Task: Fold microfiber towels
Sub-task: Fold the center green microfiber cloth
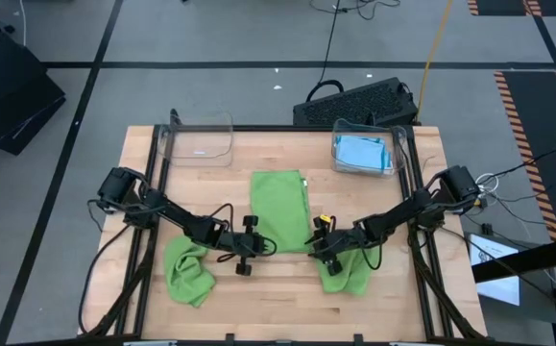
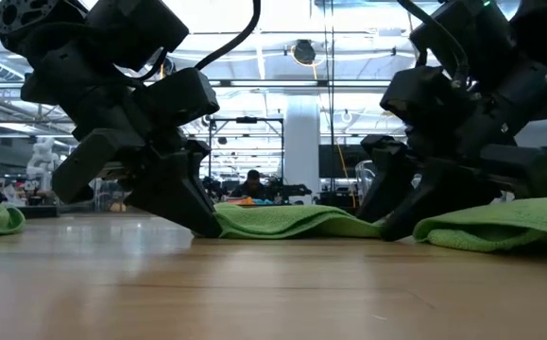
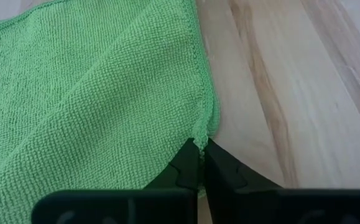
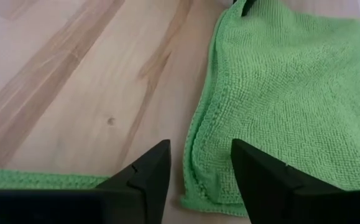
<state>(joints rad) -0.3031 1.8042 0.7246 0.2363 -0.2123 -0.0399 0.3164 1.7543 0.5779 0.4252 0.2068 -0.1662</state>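
Note:
A lime green microfiber towel [image 1: 279, 204] lies flat as a long rectangle in the middle of the table, also seen in the low view [image 2: 292, 222]. My left gripper [image 1: 250, 252] is shut at its near left corner. My right gripper [image 4: 199, 168] is open, and its fingers stand on either side of the towel's near right corner [image 4: 195, 193], close above the table. Whether they touch it I cannot tell. A second green towel [image 1: 189, 272] lies crumpled near the front left. A third [image 1: 347, 276] lies under my right arm. My left gripper pinches the hemmed edge of the green towel at its near left corner [image 3: 199, 138] between its two fingertips. The fingers slant down from the table's left and far side. The corner stays low at the tabletop [image 2: 224, 225], and the cloth beyond it lies flat and slack.
A clear bin [image 1: 199, 140] stands at the back left. A second clear bin [image 1: 364, 152] at the back right holds light blue towels. A black frame [image 1: 153, 192] runs along the table's sides. Bare wood [image 1: 278, 298] lies between the two crumpled towels.

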